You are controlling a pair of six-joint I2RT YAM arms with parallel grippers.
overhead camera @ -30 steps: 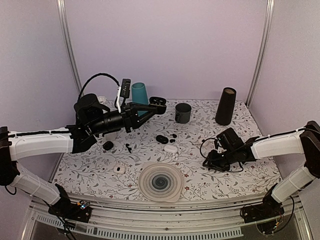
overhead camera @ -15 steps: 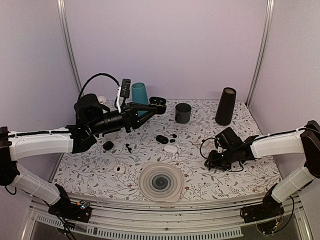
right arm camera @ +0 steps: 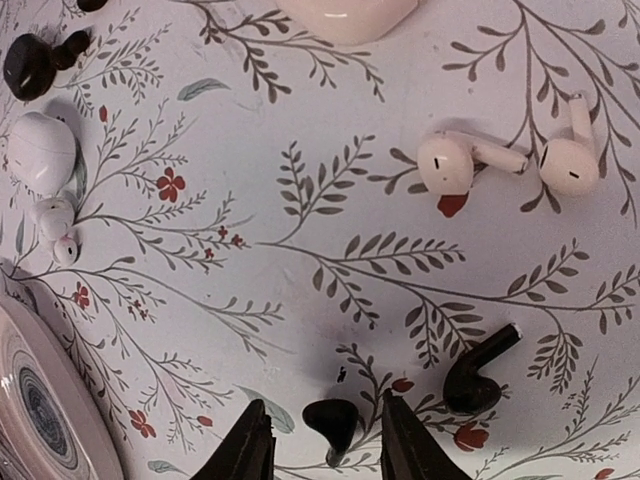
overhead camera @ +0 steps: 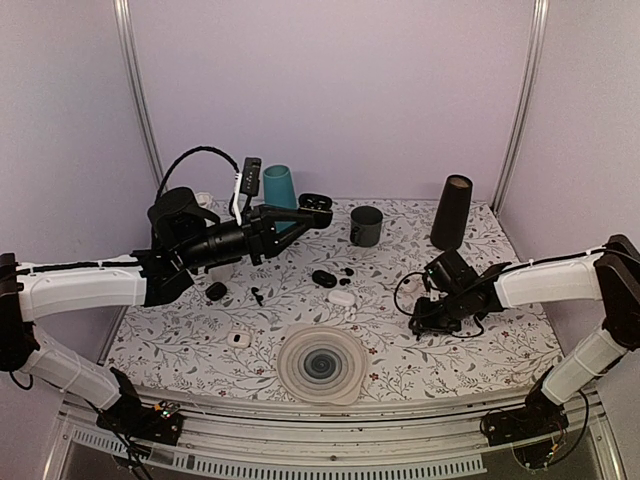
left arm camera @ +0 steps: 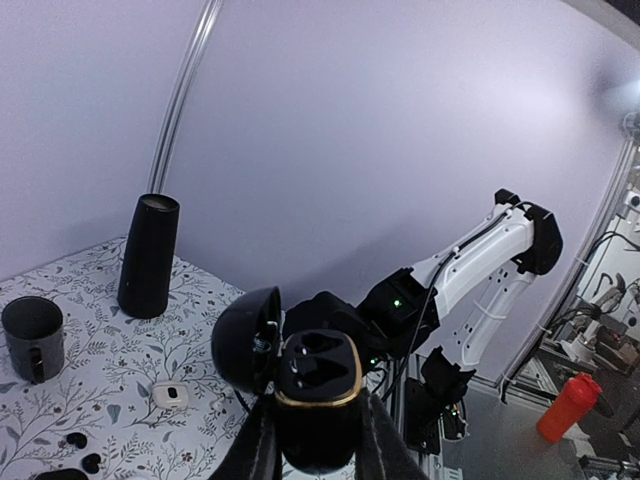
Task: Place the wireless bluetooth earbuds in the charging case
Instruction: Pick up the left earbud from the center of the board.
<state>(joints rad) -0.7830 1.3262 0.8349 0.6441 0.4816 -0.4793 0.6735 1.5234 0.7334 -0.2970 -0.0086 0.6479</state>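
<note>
From above, my left gripper (overhead camera: 305, 213) is raised over the middle of the flower-printed table (overhead camera: 500, 350). It is clamped on a black pebble-shaped charging case (overhead camera: 314, 208) whose lid is flipped open, close to a teal plastic cup (overhead camera: 279, 186). My right gripper (overhead camera: 418, 320) is low at the table on the right, well apart from that case. A dark grey mug (overhead camera: 366, 226) and a tall black cone (overhead camera: 451, 212) stand at the back, and a round cream ridged disc (overhead camera: 321, 365) lies at the near edge.

On my left wrist camera, both fingers (left arm camera: 256, 450) press the sides of the case (left arm camera: 316, 405). Its gold rim faces up, the lid is hinged back to the left, and two dark wells show.

On my right wrist camera, my jaws stand partly open and hold nothing. A small glossy black earbud (right arm camera: 332, 420) lies on the table between the fingertips (right arm camera: 250, 448), touching neither. A black stemmed earbud (right arm camera: 478, 372) lies just beside it, and two white stemmed earbuds (right arm camera: 450, 165) lie farther off.
</note>
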